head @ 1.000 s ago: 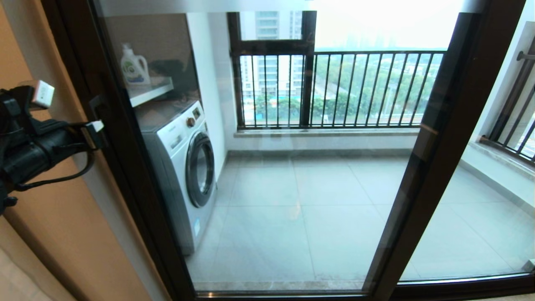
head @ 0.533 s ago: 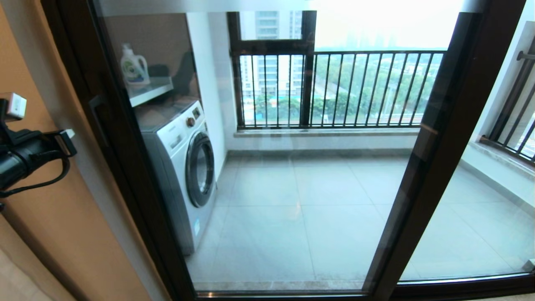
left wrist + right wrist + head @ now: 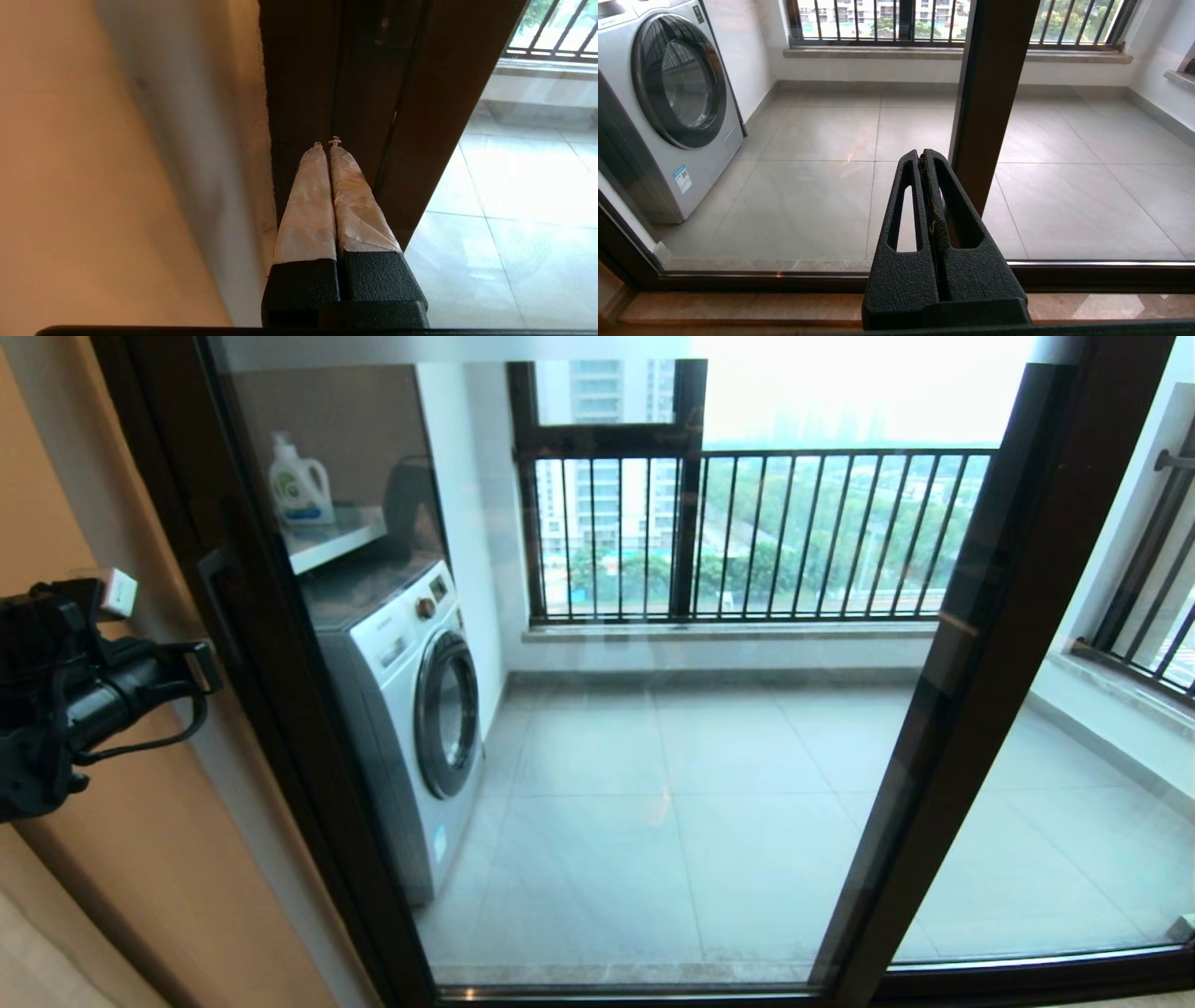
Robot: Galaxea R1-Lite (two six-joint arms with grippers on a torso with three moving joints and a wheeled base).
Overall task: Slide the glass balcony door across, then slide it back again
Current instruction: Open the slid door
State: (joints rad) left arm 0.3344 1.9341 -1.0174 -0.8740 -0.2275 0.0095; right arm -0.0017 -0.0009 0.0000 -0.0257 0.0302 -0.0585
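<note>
Likeliest slip from here, as a judgement: taped fingertips (image 3: 334, 149) skating off the slim frame instead of catching the dark bar pull handle (image 3: 217, 607), since the tips are clenched together with nothing between them and only a push or hook is possible. A glancing contact could jam the panel in its track or scrape the tan wall (image 3: 121, 859) beside the handle.

Full-height clear glass balcony door in a slim dark-brown metal frame (image 3: 597, 756) standing pulled fully toward the wall, handle upright hard against the jamb. Beyond the glass, well past the handle: a white front-loading washing machine (image 3: 411, 709) and the black barred railing (image 3: 747, 537).

Left gripper (image 3: 201, 663) — reaching out level from the wall side, tips just beside the handle, a little below its middle; contact not certain. Right gripper (image 3: 927, 161) — 2 black fingers pressed shut, empty, held low before the glass, near the matching frame upright, well apart from the handle.
</note>
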